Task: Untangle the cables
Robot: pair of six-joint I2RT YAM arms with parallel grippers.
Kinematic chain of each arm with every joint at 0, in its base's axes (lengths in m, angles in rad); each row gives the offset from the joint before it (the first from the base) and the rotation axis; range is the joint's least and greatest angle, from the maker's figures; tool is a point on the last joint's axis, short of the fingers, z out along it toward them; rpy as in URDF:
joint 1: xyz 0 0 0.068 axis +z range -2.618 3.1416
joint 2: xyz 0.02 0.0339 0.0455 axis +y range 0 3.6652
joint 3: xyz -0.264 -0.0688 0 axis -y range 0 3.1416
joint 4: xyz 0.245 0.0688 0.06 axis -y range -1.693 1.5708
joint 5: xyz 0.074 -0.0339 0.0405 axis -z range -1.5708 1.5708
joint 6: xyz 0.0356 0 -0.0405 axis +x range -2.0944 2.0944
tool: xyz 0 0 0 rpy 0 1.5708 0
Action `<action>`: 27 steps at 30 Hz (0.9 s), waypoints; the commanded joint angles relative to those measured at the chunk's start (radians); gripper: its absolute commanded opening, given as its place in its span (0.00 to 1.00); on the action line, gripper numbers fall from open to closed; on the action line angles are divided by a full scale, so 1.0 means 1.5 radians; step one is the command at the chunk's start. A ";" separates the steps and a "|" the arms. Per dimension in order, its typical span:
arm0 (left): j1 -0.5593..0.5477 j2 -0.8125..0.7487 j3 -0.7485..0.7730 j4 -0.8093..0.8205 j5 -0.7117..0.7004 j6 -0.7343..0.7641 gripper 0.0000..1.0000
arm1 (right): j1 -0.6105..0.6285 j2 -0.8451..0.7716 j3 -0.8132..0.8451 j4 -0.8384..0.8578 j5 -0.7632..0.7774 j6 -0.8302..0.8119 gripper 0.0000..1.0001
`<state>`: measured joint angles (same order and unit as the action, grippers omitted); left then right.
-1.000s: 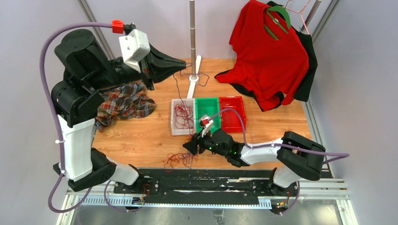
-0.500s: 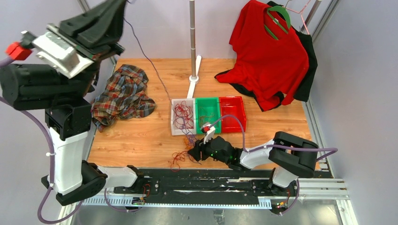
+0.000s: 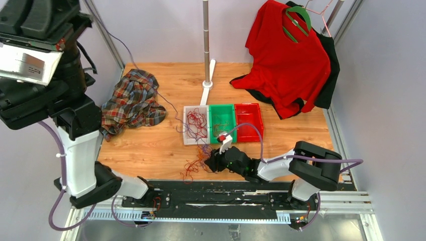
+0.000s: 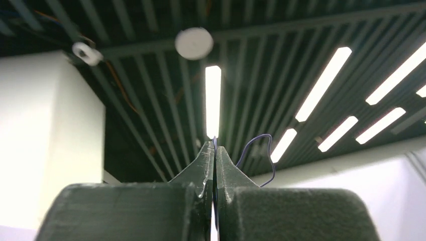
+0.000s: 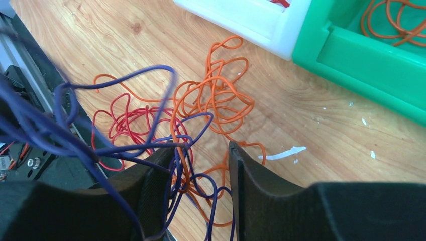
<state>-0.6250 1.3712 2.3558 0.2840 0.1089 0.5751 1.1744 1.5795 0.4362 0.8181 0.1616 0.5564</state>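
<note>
Left gripper (image 4: 215, 146) clamps purple cable (image 4: 274, 160); right gripper (image 5: 201, 153) spread over cables (image 5: 220, 96).

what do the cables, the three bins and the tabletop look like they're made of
Cables: thin wire in smooth, probably plastic insulation; they hold springy loops.
White bin, green bin, red bin: likely moulded plastic, uniform colour, slightly glossy walls.
Tabletop: wood or wood-look laminate; grain and a knot show.

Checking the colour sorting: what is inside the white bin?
Red cable loops lie tangled in the white bin. Its floor under them is mostly visible between the loops.
</note>
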 commanded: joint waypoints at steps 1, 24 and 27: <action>-0.003 0.075 0.134 0.105 -0.012 0.109 0.00 | 0.010 -0.009 -0.014 -0.028 0.036 0.022 0.41; -0.003 -0.166 -0.405 -0.007 0.266 0.017 0.00 | -0.005 -0.327 0.095 -0.326 0.037 -0.156 0.75; -0.003 -0.174 -0.470 -0.022 0.306 0.000 0.00 | -0.027 -0.373 0.087 -0.344 0.072 -0.154 0.76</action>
<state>-0.6250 1.1202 1.7470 0.3096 0.4435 0.6338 1.1675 1.0843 0.5640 0.4232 0.1967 0.3794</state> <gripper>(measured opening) 0.017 0.754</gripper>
